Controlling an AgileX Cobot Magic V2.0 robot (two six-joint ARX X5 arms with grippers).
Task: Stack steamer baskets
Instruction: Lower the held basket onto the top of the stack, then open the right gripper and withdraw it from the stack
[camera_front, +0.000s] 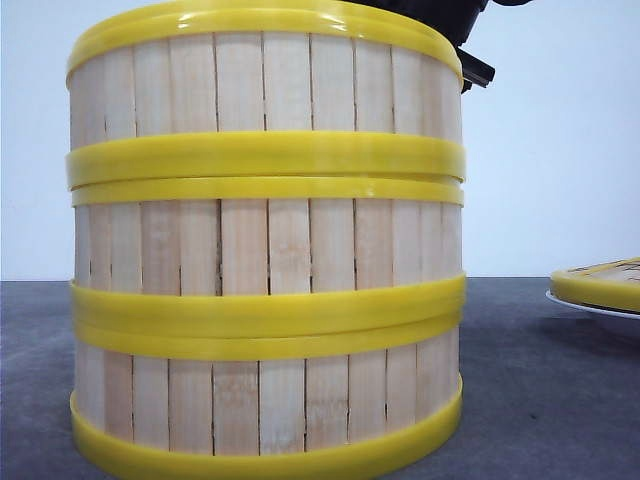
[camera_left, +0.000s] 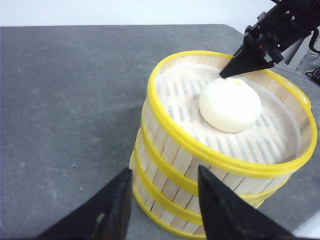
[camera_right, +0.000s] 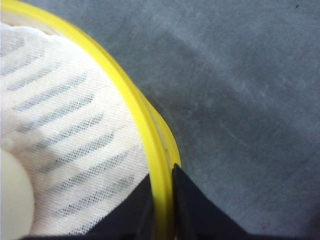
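- The right gripper (camera_right: 161, 212) is pinching the top basket's yellow rim (camera_right: 145, 120) between nearly closed fingers.
- The left gripper (camera_left: 162, 210) is hovering beside the stack, fingers spread wide and holding nothing.
- 3 steamer baskets (camera_front: 265, 260) are standing stacked on the grey table (camera_left: 65, 100).
- A white bun (camera_left: 230, 105) is lying on the cloth liner (camera_left: 175, 90) in the top basket.

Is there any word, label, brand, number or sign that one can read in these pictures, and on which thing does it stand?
None: no readable text on the steamer baskets, the bun, the cloth liner, the lid, the left gripper or the right gripper.
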